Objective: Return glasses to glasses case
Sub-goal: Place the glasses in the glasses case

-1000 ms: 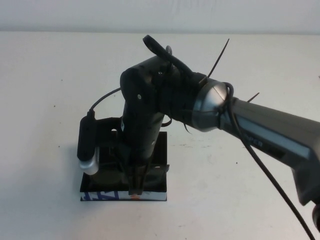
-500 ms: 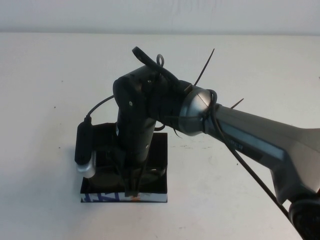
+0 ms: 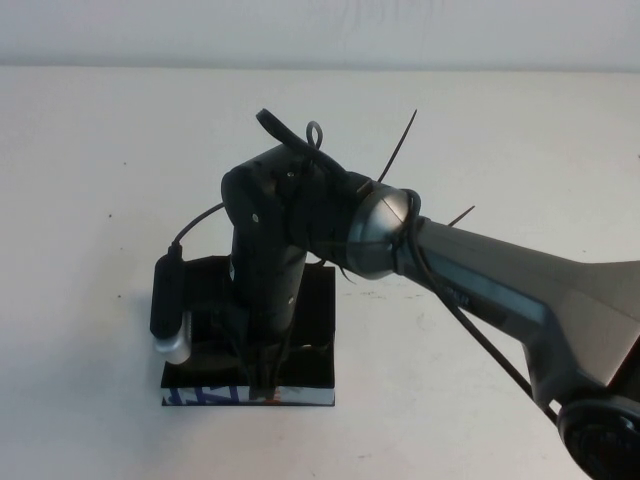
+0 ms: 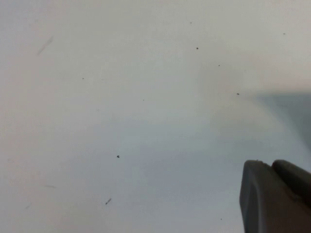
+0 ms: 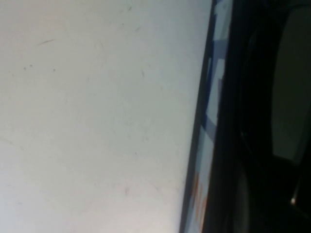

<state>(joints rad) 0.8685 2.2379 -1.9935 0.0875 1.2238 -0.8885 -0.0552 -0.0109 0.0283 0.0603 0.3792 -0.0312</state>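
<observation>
The glasses case [image 3: 312, 300] lies open on the white table, its blue-printed side [image 3: 215, 394] facing me. My right arm reaches in from the right, and my right gripper [image 3: 263, 378] points straight down into the near edge of the case. Its fingers stand close together, shut on the dark frame of the glasses [image 3: 305, 352], which sit low inside the case. In the right wrist view a lens [image 5: 289, 82] of the glasses fills the edge beside the case's printed side [image 5: 214, 102]. My left gripper [image 4: 272, 167] hangs over bare table, its fingers together.
White tabletop [image 3: 480, 130] surrounds the case on all sides. The right arm's body [image 3: 500, 290] and cables [image 3: 470, 320] cover the area right of the case. A black and silver camera [image 3: 170, 305] on the wrist hangs over the case's left end.
The right arm has shifted left and lowered, bringing the gripper and the glasses deeper into the case. The case has stayed in place.
</observation>
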